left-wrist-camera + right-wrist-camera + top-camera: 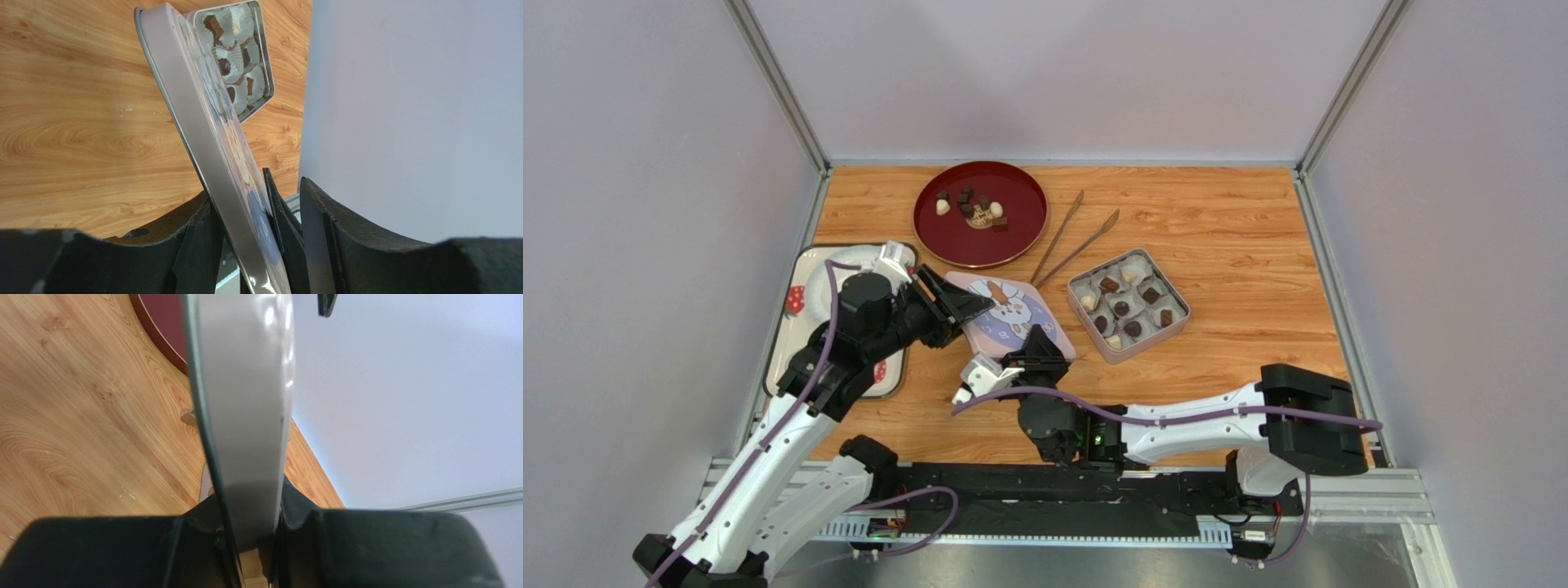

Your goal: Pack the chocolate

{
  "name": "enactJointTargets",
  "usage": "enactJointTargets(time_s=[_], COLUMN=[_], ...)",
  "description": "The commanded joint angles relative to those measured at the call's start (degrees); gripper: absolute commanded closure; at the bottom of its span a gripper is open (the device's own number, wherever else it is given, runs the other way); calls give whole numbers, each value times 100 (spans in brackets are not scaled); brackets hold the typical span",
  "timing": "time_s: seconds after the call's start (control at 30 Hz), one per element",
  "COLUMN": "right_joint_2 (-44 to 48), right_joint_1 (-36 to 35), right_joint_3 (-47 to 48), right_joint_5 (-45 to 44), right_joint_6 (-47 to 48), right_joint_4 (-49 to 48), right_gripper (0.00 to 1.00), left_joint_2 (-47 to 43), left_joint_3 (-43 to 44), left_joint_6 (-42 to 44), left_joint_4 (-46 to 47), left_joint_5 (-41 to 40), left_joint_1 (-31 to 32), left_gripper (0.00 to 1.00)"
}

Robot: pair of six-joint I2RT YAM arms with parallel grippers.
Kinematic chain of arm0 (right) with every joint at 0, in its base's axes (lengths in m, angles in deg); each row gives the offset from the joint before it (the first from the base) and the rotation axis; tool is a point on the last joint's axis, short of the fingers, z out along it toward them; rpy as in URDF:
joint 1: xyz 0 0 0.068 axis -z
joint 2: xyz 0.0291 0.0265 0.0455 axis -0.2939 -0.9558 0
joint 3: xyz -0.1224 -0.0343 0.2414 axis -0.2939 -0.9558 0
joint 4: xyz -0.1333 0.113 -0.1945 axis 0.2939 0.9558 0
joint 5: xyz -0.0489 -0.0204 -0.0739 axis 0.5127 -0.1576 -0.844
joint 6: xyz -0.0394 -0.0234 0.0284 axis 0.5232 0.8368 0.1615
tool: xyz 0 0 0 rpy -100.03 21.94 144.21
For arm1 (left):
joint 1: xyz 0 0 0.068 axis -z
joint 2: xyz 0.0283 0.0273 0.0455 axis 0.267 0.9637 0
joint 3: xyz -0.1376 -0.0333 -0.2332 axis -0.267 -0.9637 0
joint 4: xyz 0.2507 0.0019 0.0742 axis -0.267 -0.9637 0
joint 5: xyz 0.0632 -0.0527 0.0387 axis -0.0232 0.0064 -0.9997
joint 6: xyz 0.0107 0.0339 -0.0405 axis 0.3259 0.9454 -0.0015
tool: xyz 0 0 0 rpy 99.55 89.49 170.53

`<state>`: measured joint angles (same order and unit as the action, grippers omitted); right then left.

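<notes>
Clamping the lid [1014,316] is the right pincer [248,522]; left pincer [242,211] unclear; chocolates [1133,328] fill the tin [1168,281].

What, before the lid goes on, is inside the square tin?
The tin holds white paper cups, most with a chocolate piece, dark brown or cream-white. The tin's floor beneath the cups is covered.

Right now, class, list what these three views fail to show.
Top view: the left arm covers most of the tray.
Top view: the chocolate on the red plate is too small to count.
Left wrist view: the lid hides part of the tin.
Right wrist view: the lid is edge-on, its picture unseen.
</notes>
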<state>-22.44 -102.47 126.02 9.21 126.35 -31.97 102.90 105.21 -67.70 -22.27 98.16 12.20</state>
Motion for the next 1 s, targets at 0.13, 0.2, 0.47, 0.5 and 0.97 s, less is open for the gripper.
enactJointTargets(time_s=[0.13, 0.2, 0.47, 0.5, 0.97], right_joint_2=[-66, 4, 409, 444, 1279], right_joint_1=[-136, -145, -154, -145, 259], right_joint_3=[321, 339, 523, 550, 1068], right_joint_5=[-169, -142, 341, 419, 2414], right_joint_6=[276, 136, -1042, -1138, -3625], right_joint_4=[-682, -585, 908, 1040, 4257], right_gripper=[74, 65, 40, 38, 26], left_joint_2=[-93, -137, -138, -129, 863], left_joint_3=[-150, -211, -369, -378, -2], left_joint_6=[-235, -226, -253, -253, 959], left_joint_4=[398, 441, 801, 845, 1417], left_joint_5=[-1, -45, -177, -238, -388], left_joint_1=[18, 18, 18, 9, -711], left_gripper=[58, 67, 87, 88, 95])
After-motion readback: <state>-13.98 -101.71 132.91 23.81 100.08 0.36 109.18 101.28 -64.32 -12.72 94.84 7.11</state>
